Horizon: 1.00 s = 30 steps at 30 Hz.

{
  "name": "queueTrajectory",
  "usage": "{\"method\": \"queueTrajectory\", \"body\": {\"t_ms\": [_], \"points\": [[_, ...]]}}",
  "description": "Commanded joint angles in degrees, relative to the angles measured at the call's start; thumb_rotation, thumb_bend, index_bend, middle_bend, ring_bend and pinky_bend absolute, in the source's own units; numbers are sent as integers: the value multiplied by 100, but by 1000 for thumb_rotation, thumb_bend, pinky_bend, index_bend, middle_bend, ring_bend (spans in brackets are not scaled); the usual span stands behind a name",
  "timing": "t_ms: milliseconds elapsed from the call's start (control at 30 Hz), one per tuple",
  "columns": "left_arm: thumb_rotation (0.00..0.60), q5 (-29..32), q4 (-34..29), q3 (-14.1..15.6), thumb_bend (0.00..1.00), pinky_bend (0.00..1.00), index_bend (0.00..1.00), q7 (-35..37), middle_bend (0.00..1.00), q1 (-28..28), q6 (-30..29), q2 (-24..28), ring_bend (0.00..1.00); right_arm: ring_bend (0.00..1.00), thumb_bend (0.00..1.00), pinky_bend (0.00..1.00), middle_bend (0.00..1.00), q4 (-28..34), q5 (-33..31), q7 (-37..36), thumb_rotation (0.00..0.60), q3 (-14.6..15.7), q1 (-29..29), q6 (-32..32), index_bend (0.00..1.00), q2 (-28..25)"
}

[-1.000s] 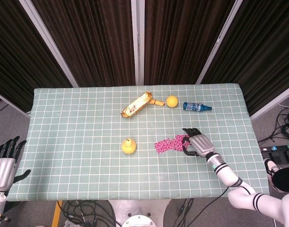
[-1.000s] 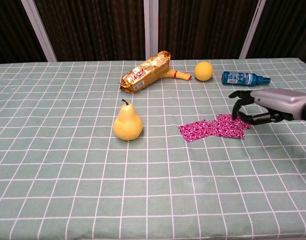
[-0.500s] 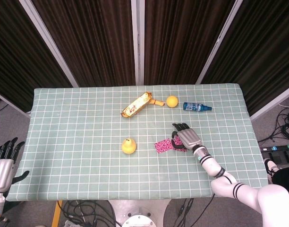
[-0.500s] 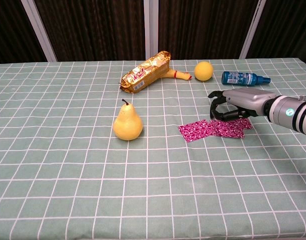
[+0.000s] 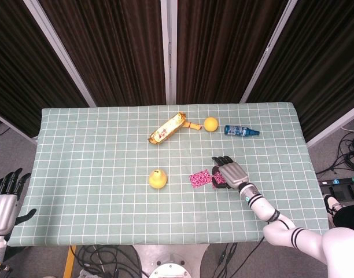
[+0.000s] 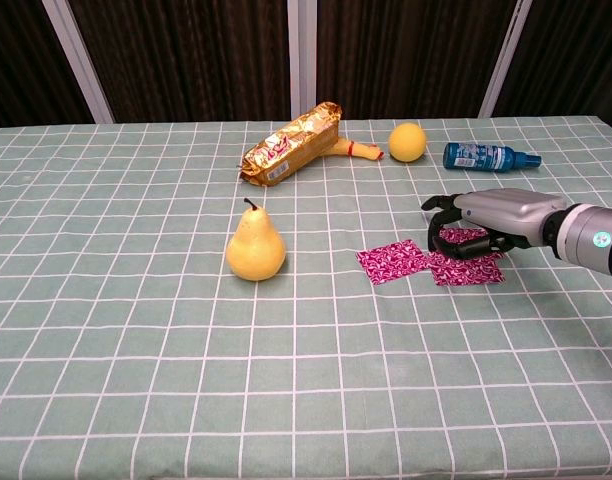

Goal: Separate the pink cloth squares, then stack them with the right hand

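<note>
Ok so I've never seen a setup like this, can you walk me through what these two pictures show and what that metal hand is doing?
This is a robot with two arms, each ending in a mechanical hand, steered by a person. One picture looks down from the robot's head; the other looks forward from its chest.

The table has a green checked cover. On it lie a yellow pear, a gold snack packet, an orange-yellow ball, a blue bottle on its side, and pink patterned cloth squares.

The right hand reaches over the right part of the cloth, fingers curled down onto it; whether it has actually gripped it, I cannot tell. The left hand waits off the table's left edge, holding nothing.
</note>
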State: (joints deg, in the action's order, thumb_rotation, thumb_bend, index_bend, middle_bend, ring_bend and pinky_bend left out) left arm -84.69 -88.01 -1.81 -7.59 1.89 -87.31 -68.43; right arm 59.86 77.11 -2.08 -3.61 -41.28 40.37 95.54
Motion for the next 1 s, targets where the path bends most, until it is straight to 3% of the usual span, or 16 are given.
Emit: {"method": "queueTrajectory", "body": {"t_ms": [33, 233, 433, 700, 1000], "points": [[600, -13, -7, 3, 4, 161, 180, -8, 156, 3, -2, 2, 108, 0, 495, 0, 27, 291, 99, 33, 142, 129, 123, 132, 350, -214], [600, -36, -31, 1, 4, 161, 180, -23, 155, 8, -15, 8, 108, 0, 495, 0, 27, 700, 174, 213, 136, 301, 306, 324, 349, -527], [600, -43, -46, -3, 4, 161, 180, -36, 156, 21, -3, 8, 108, 0, 494, 0, 27, 956, 79, 349, 142, 277, 419, 472, 349, -743], [600, -57, -69, -1, 3, 161, 180, -38, 155, 16, -23, 10, 108, 0, 493, 0, 27, 498, -137, 387, 140, 63, 277, 304, 349, -426], [600, -11, -55, 24, 3, 162, 180, -17, 156, -33, -27, 4, 108, 0, 494, 0, 26, 232, -162, 336, 138, 136, 294, 156, 349, -278]]}}
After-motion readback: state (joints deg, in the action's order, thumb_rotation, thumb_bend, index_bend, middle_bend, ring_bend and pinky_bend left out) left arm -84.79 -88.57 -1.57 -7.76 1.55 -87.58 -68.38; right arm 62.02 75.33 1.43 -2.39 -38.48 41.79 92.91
